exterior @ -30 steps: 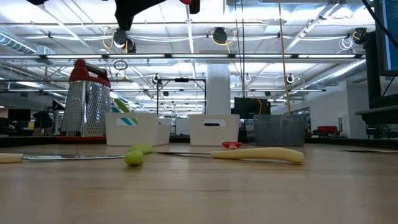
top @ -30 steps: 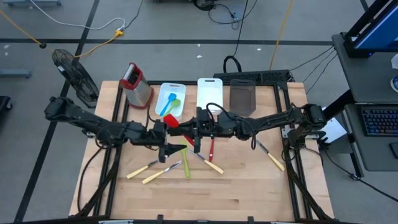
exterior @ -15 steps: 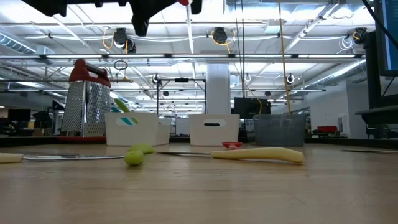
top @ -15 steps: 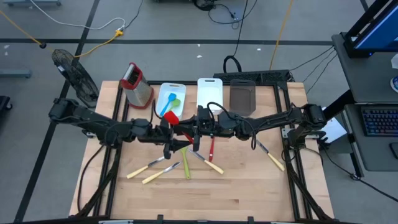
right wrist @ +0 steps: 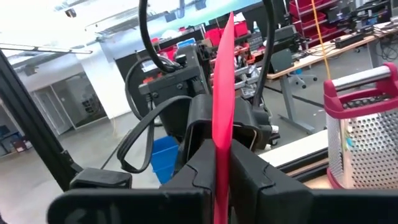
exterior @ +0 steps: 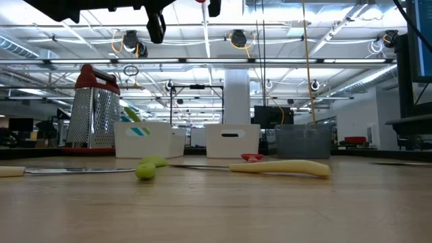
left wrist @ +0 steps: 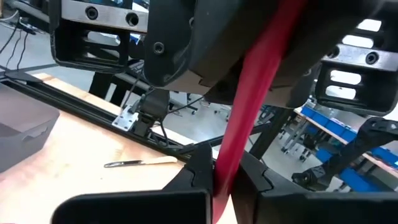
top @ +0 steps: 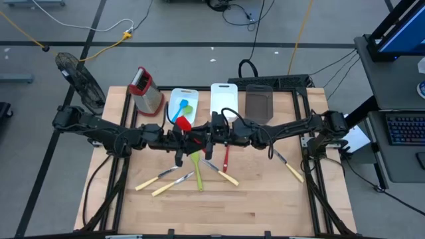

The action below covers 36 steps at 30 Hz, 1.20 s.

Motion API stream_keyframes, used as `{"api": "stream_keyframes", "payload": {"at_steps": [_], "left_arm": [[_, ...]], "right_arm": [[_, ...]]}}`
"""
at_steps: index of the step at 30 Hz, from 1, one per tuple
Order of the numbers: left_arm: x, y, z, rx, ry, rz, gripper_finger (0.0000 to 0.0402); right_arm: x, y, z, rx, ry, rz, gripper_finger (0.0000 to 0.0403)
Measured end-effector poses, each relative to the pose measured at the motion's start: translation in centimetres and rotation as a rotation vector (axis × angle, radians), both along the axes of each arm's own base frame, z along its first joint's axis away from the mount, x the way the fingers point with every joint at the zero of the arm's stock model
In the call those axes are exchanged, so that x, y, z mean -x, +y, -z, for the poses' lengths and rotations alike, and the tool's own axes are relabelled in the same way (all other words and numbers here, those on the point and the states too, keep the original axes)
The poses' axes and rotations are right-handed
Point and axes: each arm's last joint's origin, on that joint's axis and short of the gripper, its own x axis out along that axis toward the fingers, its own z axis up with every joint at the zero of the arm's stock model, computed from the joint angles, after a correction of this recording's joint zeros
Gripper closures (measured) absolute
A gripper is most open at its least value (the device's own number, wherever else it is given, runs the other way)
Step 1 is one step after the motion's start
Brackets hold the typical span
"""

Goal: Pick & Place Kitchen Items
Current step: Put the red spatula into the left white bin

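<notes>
- Red plastic spatula [top: 184,125]: held in the air above the middle of the counter [top: 265,206], between the two arms, its broad end toward the far edge; in both wrist views it appears as a red strip running between dark fingers.
- Left gripper [left wrist: 221,180]: reaches in from the left edge to the counter's middle; its jaws are clamped on the red plastic spatula.
- Right gripper [right wrist: 222,168]: reaches in from the right edge and meets the left gripper; its jaws are likewise pressed together on the spatula's flat red strip.
- Green utensil [top: 197,169]: lies on the counter just nearer than the grippers, among pale-handled knives [top: 168,183] that fan out toward the near left.
- Red utensil [top: 226,159]: lies on the counter beside a further knife, right of the green one.
- Single knife [top: 289,167]: lies well apart, near the right edge.
- White bin [top: 174,99]: stands by the far edge and holds a blue and a green utensil.
- Second white bin [top: 224,98] and dark grey bin [top: 259,103]: stand to its right along the far edge.
- Box grater [top: 146,91]: red-topped, stands at the far left corner.
</notes>
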Motion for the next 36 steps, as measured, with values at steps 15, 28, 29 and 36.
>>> {"api": "stream_keyframes", "payload": {"at_steps": [15, 28, 29, 36], "left_arm": [[0.9, 0.0, 0.4, 0.110, 0.146, 0.009, 0.0387], [5.2, 1.1, 0.0, 0.292, 0.413, -0.073, 0.0387], [5.5, 1.2, 0.1, 0.323, 0.438, -0.077, 0.0387], [6.6, 3.3, 1.1, 0.556, 0.609, -0.088, 0.0387]], "right_arm": [[0.0, 0.2, 1.2, 0.021, 0.139, -0.018, 0.0227], [3.0, 0.3, 0.8, 0.033, 0.407, -0.098, 0.0194], [3.2, 0.3, 0.7, 0.040, 0.422, -0.097, 0.0195], [5.9, -0.1, -0.7, 0.102, 0.517, -0.106, 0.0210]]}}
